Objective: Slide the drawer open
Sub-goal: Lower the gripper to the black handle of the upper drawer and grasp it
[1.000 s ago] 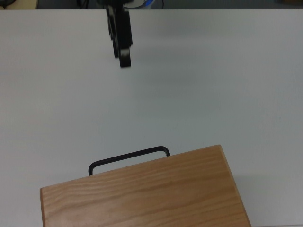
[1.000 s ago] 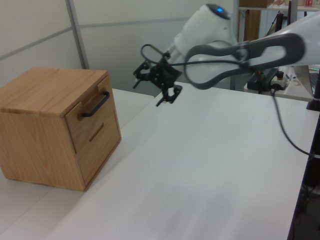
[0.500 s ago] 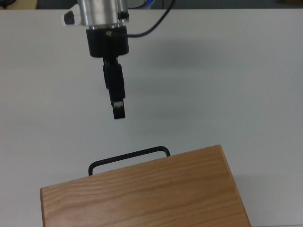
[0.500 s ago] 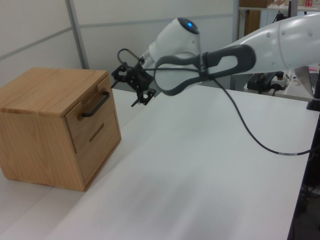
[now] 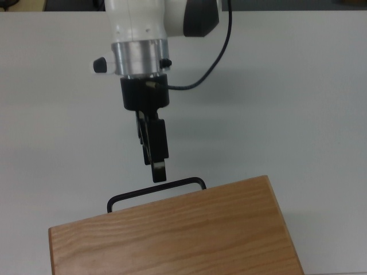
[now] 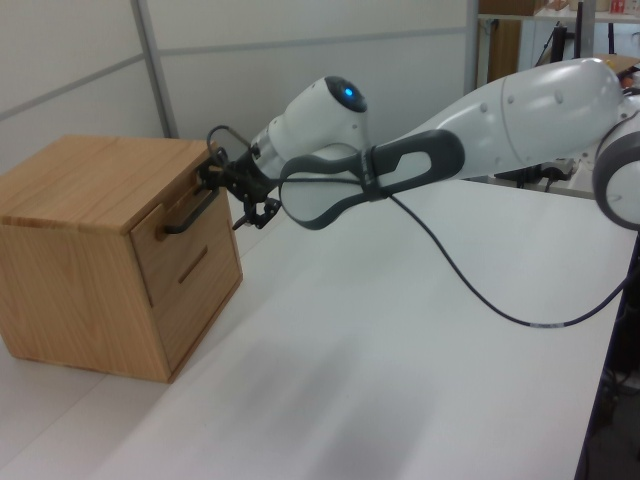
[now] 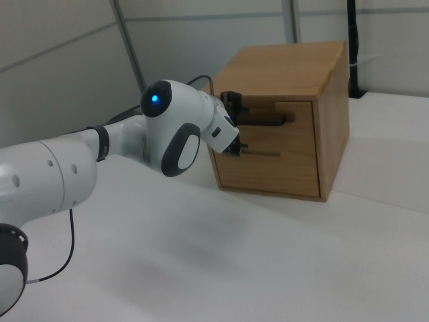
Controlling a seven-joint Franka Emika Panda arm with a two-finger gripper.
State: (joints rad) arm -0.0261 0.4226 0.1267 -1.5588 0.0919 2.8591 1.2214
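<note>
The table (image 5: pixel 298 103) is just a plain white surface, with a wooden cabinet (image 6: pixel 90 250) sitting on it at the left view's left. A black cable (image 6: pixel 480 290) is looping off the arm (image 6: pixel 470 140) above the tabletop, and some cluttered gear is showing behind the arm at the left view's far right. Nothing is sitting between the gripper and the cabinet front.

The drawer (image 7: pixel 278 131) is sitting closed in the upper part of the cabinet front, its panel looking flush with the face. Its black handle (image 5: pixel 155 192) is sticking out from the front, and in the top view it's poking out past the edge of the cabinet's top board.

The gripper (image 5: pixel 159 172) is hanging right at the handle; in the top view its tip is sitting just above the bar, near the bar's middle. Whether it's touching the bar is hard to call. In the left view the fingers are spreading one above and one below the bar, so they're apart and not clamped on anything.

Compared to half a second ago, the arm is reaching further in: back then the gripper was well short of the handle, and now it's right on top of it. The drawer isn't looking any different.
</note>
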